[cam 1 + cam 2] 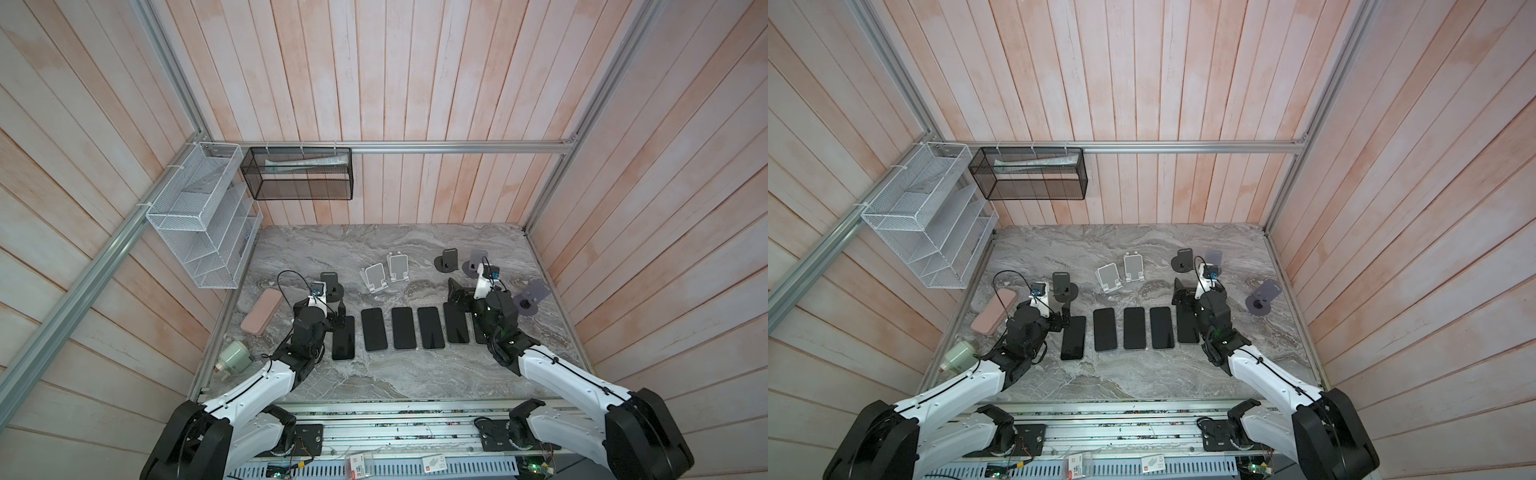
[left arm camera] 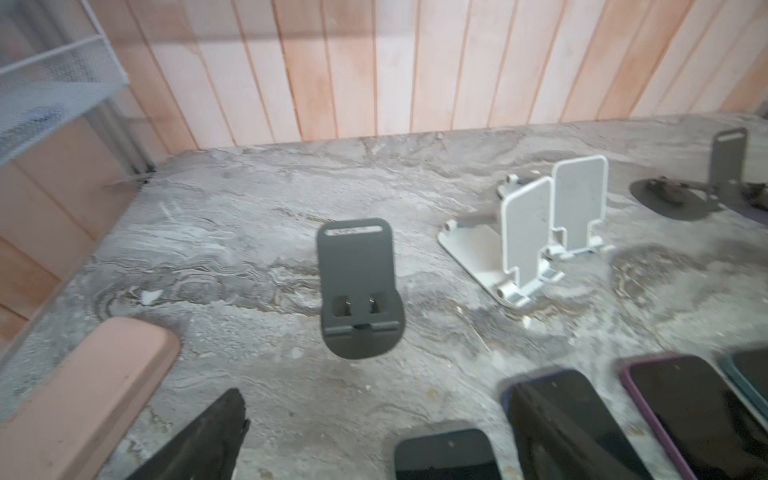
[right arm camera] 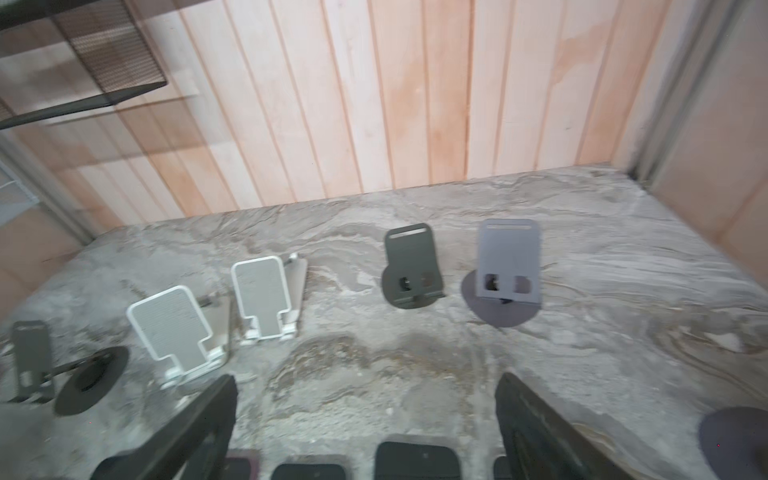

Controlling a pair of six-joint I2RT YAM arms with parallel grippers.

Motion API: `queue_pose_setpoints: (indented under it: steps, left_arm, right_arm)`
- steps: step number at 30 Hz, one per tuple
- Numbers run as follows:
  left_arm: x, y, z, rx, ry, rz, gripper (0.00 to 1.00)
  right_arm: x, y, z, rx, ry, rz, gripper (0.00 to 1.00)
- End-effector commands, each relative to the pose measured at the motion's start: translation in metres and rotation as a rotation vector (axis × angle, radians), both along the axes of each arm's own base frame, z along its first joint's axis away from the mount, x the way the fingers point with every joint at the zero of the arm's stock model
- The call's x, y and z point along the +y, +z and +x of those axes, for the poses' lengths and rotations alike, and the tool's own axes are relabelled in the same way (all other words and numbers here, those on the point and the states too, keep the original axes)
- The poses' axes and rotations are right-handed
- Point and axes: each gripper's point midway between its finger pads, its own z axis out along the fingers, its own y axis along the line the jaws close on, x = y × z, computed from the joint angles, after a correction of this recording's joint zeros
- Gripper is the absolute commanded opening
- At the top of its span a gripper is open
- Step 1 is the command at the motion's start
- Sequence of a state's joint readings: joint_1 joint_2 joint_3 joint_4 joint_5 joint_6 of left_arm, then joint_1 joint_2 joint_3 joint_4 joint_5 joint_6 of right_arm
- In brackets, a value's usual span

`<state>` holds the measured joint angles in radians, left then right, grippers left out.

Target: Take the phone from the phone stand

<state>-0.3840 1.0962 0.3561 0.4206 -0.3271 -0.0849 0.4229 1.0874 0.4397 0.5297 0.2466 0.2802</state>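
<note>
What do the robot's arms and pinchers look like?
The left arm and right arm have smooth white shells with chunky black joints. Thin black cables run along them and loop at the wrists, beside a small white camera block. The left gripper and right gripper have flat black fingers.

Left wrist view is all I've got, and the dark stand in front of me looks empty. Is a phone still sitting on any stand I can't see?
Observer: No. In the right wrist view, the grey stand at the back right holds nothing.
Operator: Any stand beyond that one?
Observer: Yes, another grey stand near the right edge of the table, also empty in both top views.
Operator: And the right arm?
Observer: The right fingers are open and empty, over the right end of the row of phones lying flat.
</note>
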Motion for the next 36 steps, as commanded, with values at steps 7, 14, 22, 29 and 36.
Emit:
queue_pose_setpoints:
  steps: [7,14,22,29,36]
  left_arm:
    - [0.075,0.016,0.031,-0.149,0.133,-0.027,1.00]
    - [0.096,-0.013,0.046,-0.152,0.179,-0.014,1.00]
    - [0.106,-0.023,0.042,-0.186,0.221,-0.044,1.00]
    - [0.106,-0.023,0.043,-0.177,0.220,-0.045,1.00]
    - [0.106,-0.024,0.043,-0.176,0.221,-0.044,1.00]
  right_arm:
    - [-0.041,0.023,-0.002,-0.201,0.019,-0.098,0.98]
    - [-0.072,0.011,-0.001,-0.224,-0.079,-0.302,0.98]
    - [-0.092,-0.036,0.006,-0.148,-0.102,-0.329,0.98]
    - [-0.106,-0.058,0.012,-0.153,-0.157,-0.289,0.98]
    - [-0.127,-0.076,0.026,-0.068,-0.198,-0.217,0.98]
